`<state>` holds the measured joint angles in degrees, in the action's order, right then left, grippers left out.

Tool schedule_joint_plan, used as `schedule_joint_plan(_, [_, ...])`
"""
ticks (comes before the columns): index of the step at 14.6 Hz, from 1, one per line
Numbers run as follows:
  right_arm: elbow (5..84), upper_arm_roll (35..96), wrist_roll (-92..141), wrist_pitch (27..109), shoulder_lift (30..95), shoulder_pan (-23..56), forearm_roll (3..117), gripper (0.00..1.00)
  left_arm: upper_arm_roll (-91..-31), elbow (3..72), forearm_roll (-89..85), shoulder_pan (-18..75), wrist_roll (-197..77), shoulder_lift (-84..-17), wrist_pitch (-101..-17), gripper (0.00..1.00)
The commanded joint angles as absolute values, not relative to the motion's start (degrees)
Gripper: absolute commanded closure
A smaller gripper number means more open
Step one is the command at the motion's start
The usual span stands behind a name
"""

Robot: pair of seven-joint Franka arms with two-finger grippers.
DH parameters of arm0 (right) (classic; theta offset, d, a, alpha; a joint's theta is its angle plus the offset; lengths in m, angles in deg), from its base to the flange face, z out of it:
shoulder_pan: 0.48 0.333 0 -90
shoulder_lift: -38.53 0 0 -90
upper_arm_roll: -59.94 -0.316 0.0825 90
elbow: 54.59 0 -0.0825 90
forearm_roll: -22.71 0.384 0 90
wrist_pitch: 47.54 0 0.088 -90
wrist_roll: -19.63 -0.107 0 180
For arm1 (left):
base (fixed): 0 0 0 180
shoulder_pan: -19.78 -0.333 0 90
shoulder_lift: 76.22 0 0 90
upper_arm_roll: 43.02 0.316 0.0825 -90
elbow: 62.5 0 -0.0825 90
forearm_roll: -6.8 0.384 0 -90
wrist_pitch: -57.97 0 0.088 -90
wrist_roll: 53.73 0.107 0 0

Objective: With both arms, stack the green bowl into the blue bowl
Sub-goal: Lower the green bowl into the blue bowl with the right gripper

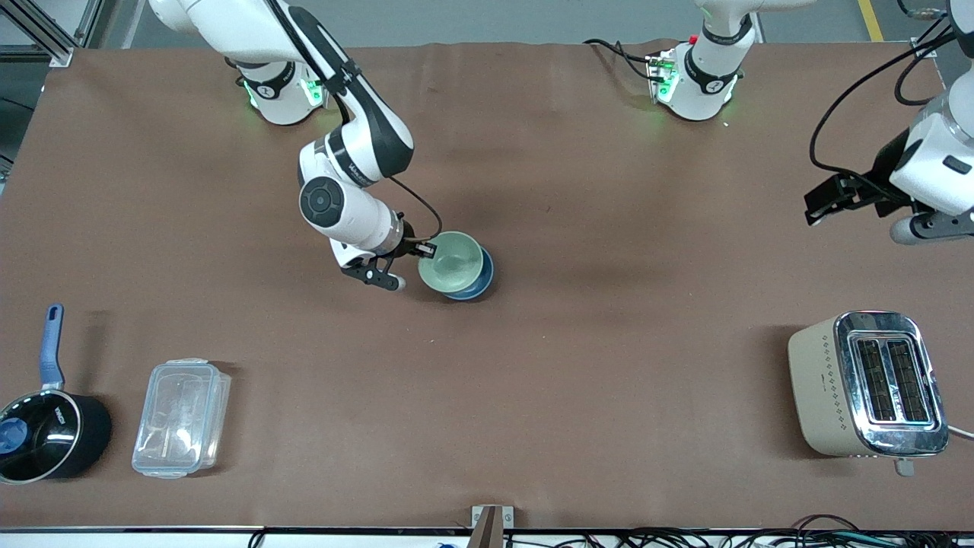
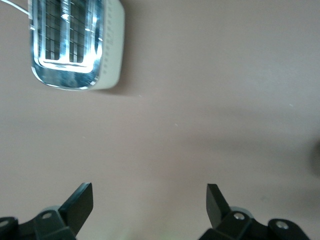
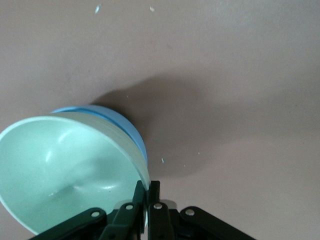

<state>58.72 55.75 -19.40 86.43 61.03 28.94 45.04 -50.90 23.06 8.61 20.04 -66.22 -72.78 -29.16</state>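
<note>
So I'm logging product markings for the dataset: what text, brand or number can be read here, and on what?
None is legible.
Black saucepan: a small white mark on its wall, too small to read.
Right arm: dark lettering on the white link, too blurred to read.
Toaster: only a dot pattern on its side.
Green bowl, blue bowl, clear container: no markings visible.

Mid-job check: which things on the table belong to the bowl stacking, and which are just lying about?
In the job:
- green bowl, tilted in the blue bowl, its rim pinched by the right gripper
- blue bowl under it
- left gripper, jaws open, waiting over bare table near the toaster

Lying about:
- toaster
- clear lidded container
- black saucepan with blue handle
</note>
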Motion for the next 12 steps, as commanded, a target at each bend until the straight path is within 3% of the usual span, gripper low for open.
schedule_joint_plan(1, [57.6,55.4,-19.7,87.1,62.1,29.0,46.3,0.98,-50.0,26.0,6.8,20.7,-65.8,-75.6,-29.1,0.0])
schedule_joint_plan(12, [56.9,55.4,-22.4,90.0,64.6,32.9,46.4,0.98,-51.2,25.7,6.6,20.6,-65.6,-74.0,-30.4,0.0])
